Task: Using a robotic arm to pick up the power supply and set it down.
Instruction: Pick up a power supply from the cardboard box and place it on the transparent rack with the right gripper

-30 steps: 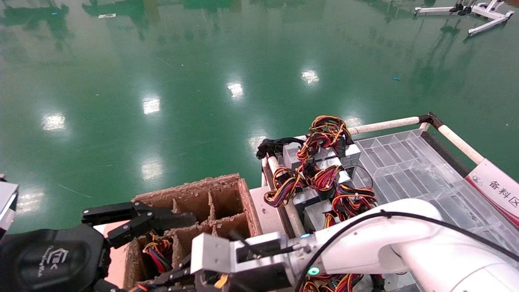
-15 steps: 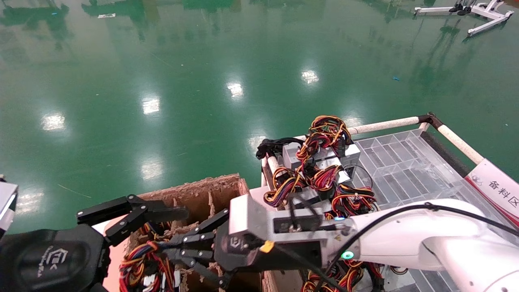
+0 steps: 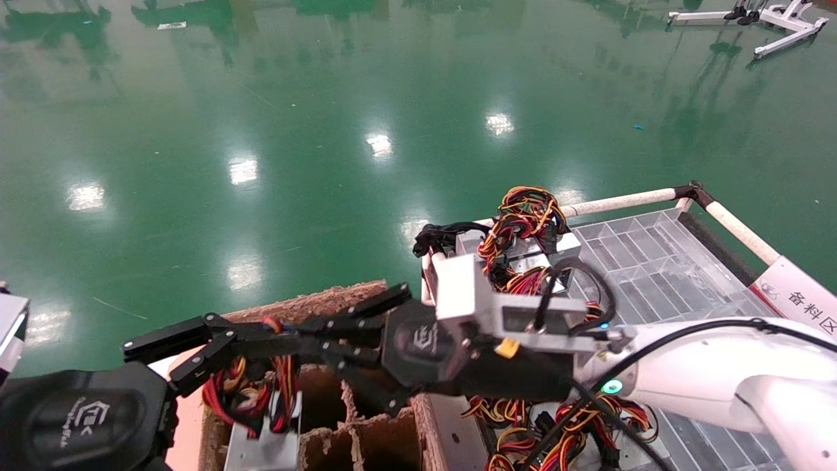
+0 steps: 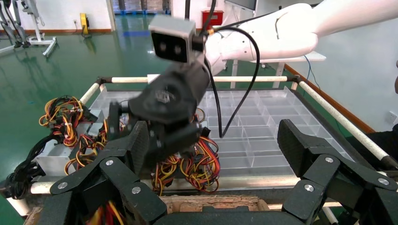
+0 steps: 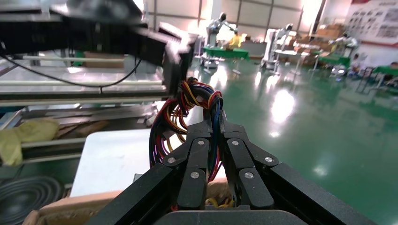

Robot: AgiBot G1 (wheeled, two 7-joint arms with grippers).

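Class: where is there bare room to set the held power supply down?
Free: empty cells in the cardboard box, beside the power supply hanging from the right tool; bare grid of the clear tray by the white rail. Crowded: the supply pile at the tray's left end, and around the left tool.

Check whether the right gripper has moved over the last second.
Yes. The right gripper rose and swung away from the robot, above the cardboard box, lifting the power supply by its wires.

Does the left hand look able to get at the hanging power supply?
Probably yes: the open left hand sits right beside the power supply, which hangs by its wires from the right hand; nothing visibly blocks it.
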